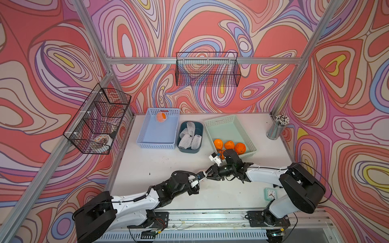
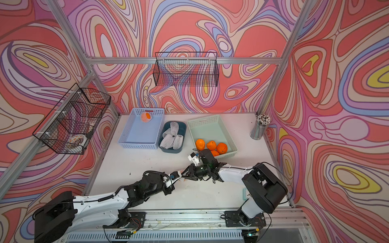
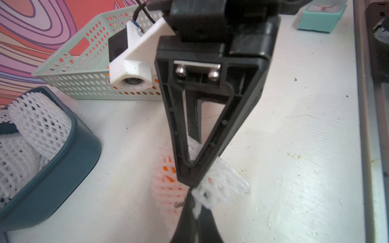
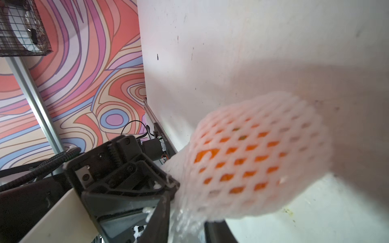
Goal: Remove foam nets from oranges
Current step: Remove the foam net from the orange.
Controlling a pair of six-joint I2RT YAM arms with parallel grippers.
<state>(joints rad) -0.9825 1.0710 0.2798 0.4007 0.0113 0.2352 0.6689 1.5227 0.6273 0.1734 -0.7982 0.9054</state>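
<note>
Counter of scuffed white board carries everything. Two black wire baskets hang above it, one on the back wall and one on the wall at the robot's left.

Three containers sit in a row along the counter's far edge. A pale blue perforated basket is toward the robot's left and a mint green perforated basket toward its right. A smaller dark teal tub sits between them. The blue basket holds a single netted orange near its far end. The tub is piled with empty foam nets, white mesh sleeves lying across each other. Four bare oranges cluster at the near end of the mint basket, one partly hidden behind the right arm.

Both arms reach over the middle of the counter, in front of the mint basket's near corner, and their tips meet there. The left tool is pressed together on the bunched free end of a foam sleeve, pinching it. The right tool points onto the same sleeve from the opposite side. Its fingers stand a little apart with blurred mesh between them, and I cannot tell whether they grip it.

Inside the sleeve, a sleeved orange is held up off the counter, its peel showing through the diamond holes. In both top views the tools cover it almost wholly.

A clear cup of pencils stands at the far right corner. A small mint clock lies beside the right arm's base.
</note>
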